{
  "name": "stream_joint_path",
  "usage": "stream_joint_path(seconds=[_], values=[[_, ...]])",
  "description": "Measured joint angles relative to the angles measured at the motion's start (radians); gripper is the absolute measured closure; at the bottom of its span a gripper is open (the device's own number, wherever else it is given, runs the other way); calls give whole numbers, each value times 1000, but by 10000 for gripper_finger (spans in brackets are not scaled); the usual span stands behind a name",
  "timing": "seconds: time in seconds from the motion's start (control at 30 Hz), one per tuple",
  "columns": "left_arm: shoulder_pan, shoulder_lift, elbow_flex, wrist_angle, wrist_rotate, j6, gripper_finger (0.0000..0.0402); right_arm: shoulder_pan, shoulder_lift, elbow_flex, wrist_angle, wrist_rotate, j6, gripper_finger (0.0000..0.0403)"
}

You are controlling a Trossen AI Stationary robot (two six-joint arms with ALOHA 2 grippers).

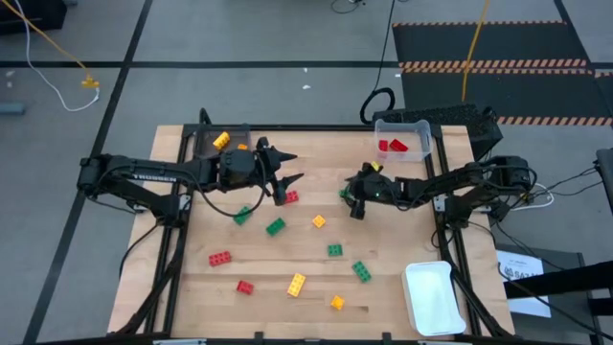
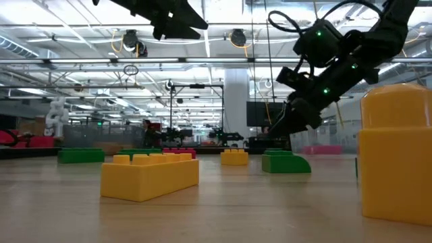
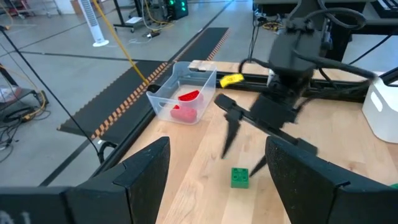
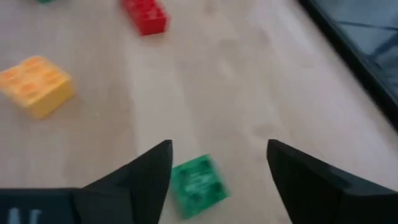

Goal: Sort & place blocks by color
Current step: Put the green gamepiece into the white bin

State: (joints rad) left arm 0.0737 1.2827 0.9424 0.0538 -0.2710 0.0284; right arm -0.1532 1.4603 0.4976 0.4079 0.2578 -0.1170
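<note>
Blocks lying scattered over bench middle and near edge; red ones sitting in clear tray at far right corner. Right gripper, fingers apart, hovering over small green block lying loose between them. Next: descending, clamping. Left gripper, fingers apart, empty, waiting just opposite, possibly crowding.

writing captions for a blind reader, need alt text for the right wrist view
The right gripper hangs open just above a small green studded plastic brick on the pale wooden table. Farther off lie a yellow-orange brick and a red brick.
</note>
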Motion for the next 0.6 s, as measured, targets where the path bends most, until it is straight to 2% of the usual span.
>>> stream_joint_path(seconds=[0.23,0.47,0.6], values=[[0,0,0,0,0,1,135,-39,1,0,-67,-26,116,132],[0,0,0,1,0,1,135,-38,2,0,-33,-30,230,123],[0,0,0,1,0,1,135,-38,44,0,-25,-37,278,111]])
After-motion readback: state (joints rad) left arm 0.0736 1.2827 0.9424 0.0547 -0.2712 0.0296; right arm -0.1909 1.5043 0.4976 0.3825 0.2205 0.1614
